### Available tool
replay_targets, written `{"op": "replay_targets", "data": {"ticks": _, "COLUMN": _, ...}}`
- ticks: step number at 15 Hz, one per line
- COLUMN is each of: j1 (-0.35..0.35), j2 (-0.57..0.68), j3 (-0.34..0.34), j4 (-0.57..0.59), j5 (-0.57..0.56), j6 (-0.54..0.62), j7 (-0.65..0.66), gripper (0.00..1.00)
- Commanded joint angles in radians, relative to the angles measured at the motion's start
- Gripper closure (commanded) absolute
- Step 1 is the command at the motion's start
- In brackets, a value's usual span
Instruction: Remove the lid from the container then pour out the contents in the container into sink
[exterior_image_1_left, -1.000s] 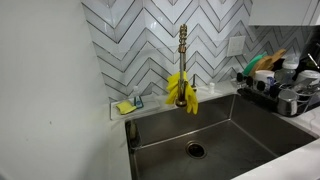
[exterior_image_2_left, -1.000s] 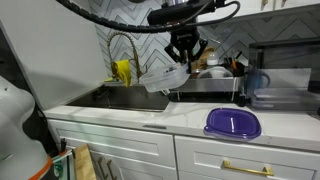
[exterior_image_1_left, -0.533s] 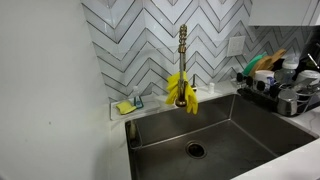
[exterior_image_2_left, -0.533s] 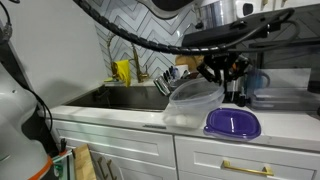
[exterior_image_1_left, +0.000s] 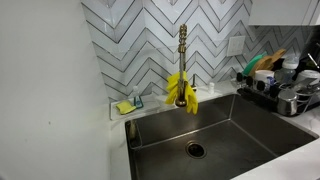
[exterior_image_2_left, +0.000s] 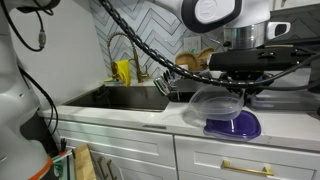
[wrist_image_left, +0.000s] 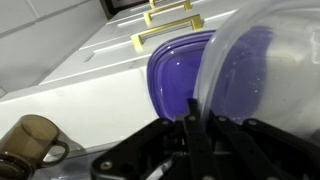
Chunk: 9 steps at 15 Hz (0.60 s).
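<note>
1 arm. Fingers (wrist_image_left: 187, 135) clamped on the rim of the clear container (exterior_image_2_left: 212, 102), which hangs tilted just above the purple lid (exterior_image_2_left: 234, 125) on the worktop (exterior_image_2_left: 130, 117). Sink (exterior_image_2_left: 118, 98) lies well off sideways.

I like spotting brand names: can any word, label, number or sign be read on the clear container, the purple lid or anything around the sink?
None can be read in any view.
Clear container: no print visible.
Purple lid: no print visible.
Things in the dish rack: too small and blurred to tell.
</note>
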Motion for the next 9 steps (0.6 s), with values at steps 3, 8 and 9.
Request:
{"op": "replay_targets", "data": {"ticks": 3, "j1": -0.077, "j2": 0.124, "j3": 0.085, "j4": 0.144, "j5": 0.052, "j6": -0.018, "j7": -0.113, "gripper": 0.99}}
{"op": "replay_targets", "data": {"ticks": 8, "j1": -0.107, "j2": 0.186, "j3": 0.135, "j4": 0.197, "j5": 0.036, "j6": -0.016, "j7": -0.192, "gripper": 0.99}}
{"op": "replay_targets", "data": {"ticks": 9, "j1": -0.113, "j2": 0.196, "j3": 0.141, "j4": 0.207, "j5": 0.03, "j6": -0.033, "j7": -0.207, "gripper": 0.99}}
